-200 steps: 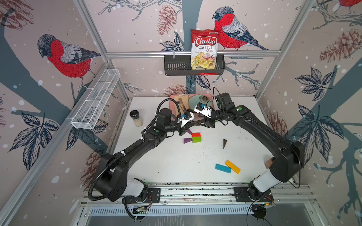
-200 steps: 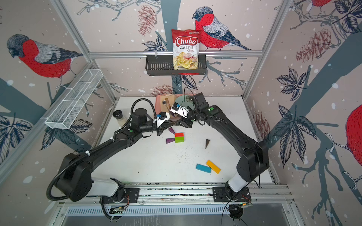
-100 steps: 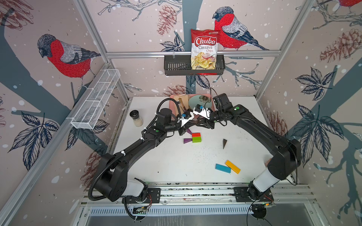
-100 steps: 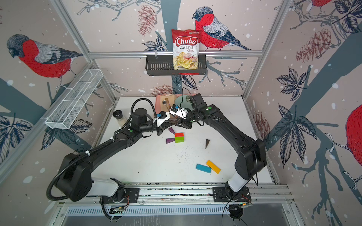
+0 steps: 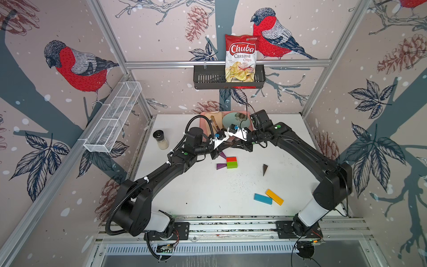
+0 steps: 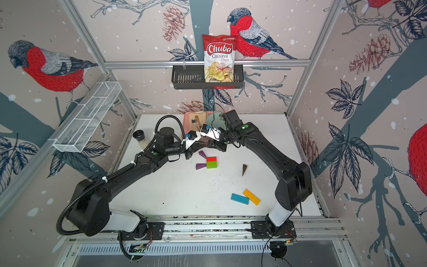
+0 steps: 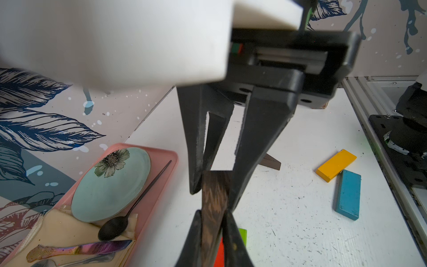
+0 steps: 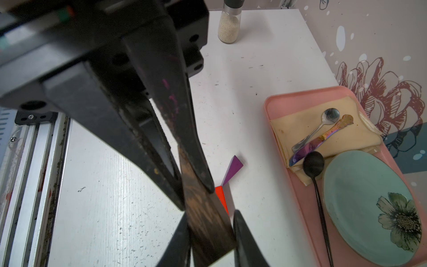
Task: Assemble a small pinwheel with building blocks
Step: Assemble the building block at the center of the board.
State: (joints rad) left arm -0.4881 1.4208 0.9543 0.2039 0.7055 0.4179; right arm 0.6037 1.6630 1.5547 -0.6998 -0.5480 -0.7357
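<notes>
Pinwheel (image 5: 231, 161) lies half-built at mid-table: purple wedges (image 5: 221, 166) touch the left side of the red brick (image 5: 231, 159) and green brick (image 5: 232, 164). Above it, the left gripper (image 7: 212, 215) clamps one end of a brown wedge (image 7: 215, 191), and the right gripper (image 8: 195, 196) is closed on the other end. Further right lies a loose brown wedge (image 5: 265, 169), then the blue bar (image 5: 263, 199) just beside the yellow bar (image 5: 274, 197).

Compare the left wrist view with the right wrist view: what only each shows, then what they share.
Only left wrist: the yellow bar, blue bar, green brick and a second dark brown wedge. Only right wrist: the spice jar and a purple wedge. Both: the dark brown wedge clamped by left gripper and right gripper, the red brick, pink tray, teal plate and black spoon.
</notes>
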